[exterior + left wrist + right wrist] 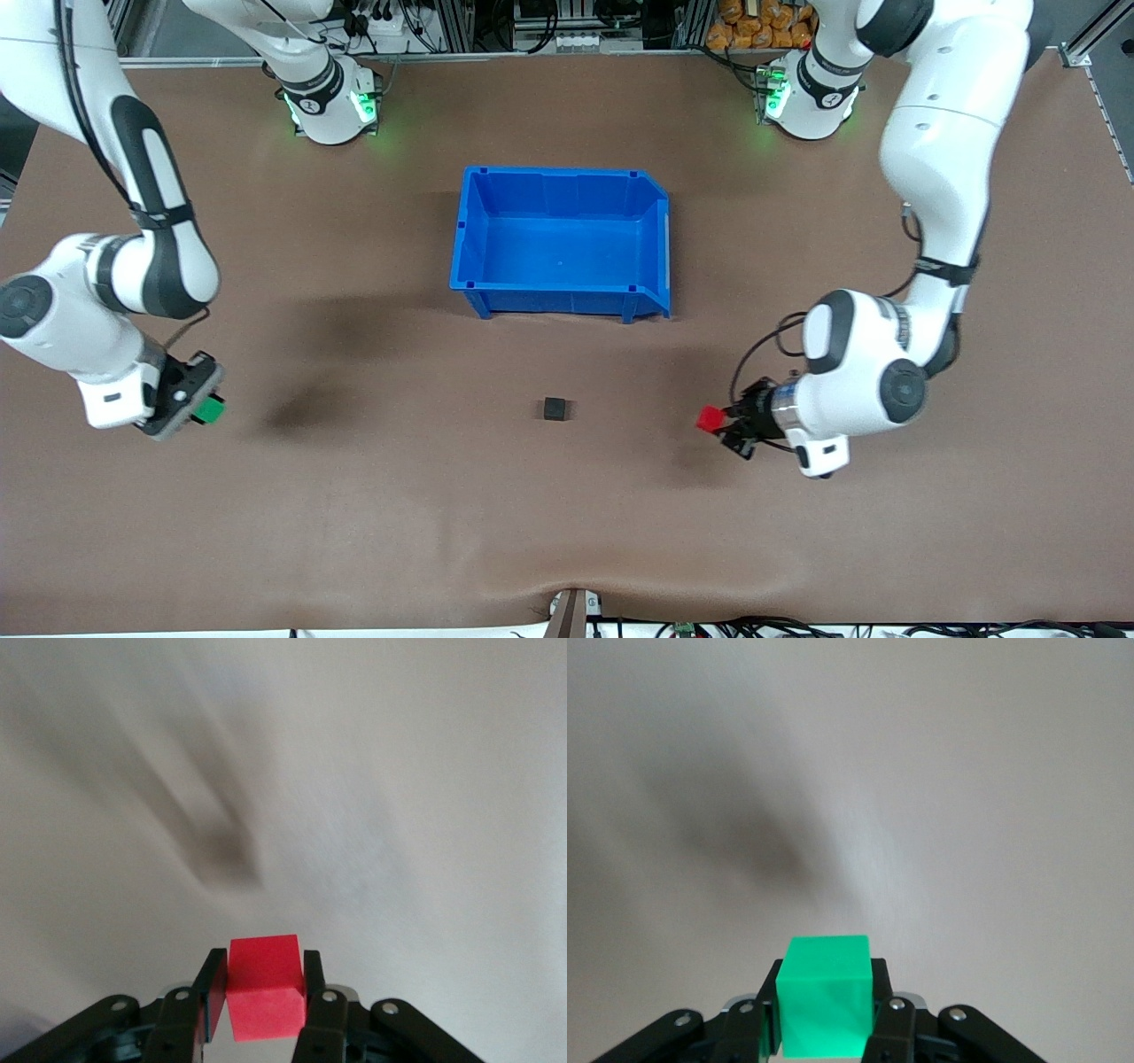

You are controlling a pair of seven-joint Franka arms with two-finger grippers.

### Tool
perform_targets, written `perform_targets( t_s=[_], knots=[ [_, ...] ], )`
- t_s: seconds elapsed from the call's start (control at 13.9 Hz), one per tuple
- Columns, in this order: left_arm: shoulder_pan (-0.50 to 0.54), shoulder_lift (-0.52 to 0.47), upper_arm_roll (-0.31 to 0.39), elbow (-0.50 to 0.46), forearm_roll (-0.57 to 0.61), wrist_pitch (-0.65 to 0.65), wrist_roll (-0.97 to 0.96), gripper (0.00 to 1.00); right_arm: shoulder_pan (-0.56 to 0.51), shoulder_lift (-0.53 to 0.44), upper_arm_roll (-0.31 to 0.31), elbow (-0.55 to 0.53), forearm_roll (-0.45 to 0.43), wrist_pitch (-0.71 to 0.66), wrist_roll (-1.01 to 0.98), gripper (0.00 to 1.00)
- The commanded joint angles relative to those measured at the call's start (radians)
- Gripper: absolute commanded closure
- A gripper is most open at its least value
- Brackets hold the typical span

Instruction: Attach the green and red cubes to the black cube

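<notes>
The black cube (555, 408) lies alone on the brown table, nearer the front camera than the blue bin. My left gripper (719, 423) is shut on the red cube (709, 418) and holds it above the table toward the left arm's end; in the left wrist view the red cube (263, 986) sits between the two fingers. My right gripper (205, 406) is shut on the green cube (211, 410) above the table toward the right arm's end; the green cube (827, 1006) fills the gap between the fingers in the right wrist view.
An empty blue bin (472, 232) stands in the middle of the table, farther from the front camera than the black cube. Bare brown table surrounds the black cube on all sides.
</notes>
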Motion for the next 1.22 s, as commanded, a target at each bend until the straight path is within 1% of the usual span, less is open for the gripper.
perform_targets(
  t_s=[0.0,0.07,0.14,0.29,0.43,0.57,0.72,1.0,1.15],
  knots=[
    [-0.045,0.047,0.004,0.062,-0.045,0.066,-0.162,1.00,0.110,0.084,-0.005,0.123,0.008,-0.015,-0.016,1.00],
    [-0.077,0.049,0.004,0.063,-0.094,0.096,-0.200,1.00,0.141,0.124,-0.005,0.168,0.019,-0.015,-0.012,1.00],
    [-0.105,0.049,0.007,0.063,-0.121,0.129,-0.234,1.00,0.165,0.168,-0.005,0.218,0.048,-0.015,-0.013,1.00],
    [-0.168,0.065,0.013,0.065,-0.126,0.190,-0.326,1.00,0.214,0.251,-0.003,0.290,0.097,-0.009,-0.016,1.00],
    [-0.197,0.090,0.016,0.068,-0.126,0.247,-0.375,1.00,0.262,0.314,-0.002,0.361,0.097,-0.010,-0.021,1.00],
    [-0.228,0.119,0.017,0.069,-0.126,0.293,-0.409,1.00,0.290,0.341,0.002,0.375,0.096,-0.010,-0.045,1.00],
    [-0.259,0.145,0.017,0.074,-0.126,0.354,-0.447,1.00,0.294,0.362,0.017,0.384,0.097,-0.010,-0.157,1.00],
    [-0.277,0.170,0.027,0.092,-0.126,0.365,-0.470,1.00,0.296,0.391,0.028,0.407,0.099,-0.015,-0.205,1.00],
    [-0.289,0.171,0.028,0.092,-0.125,0.365,-0.472,1.00,0.311,0.390,0.052,0.406,0.085,-0.033,-0.213,1.00]
  ],
)
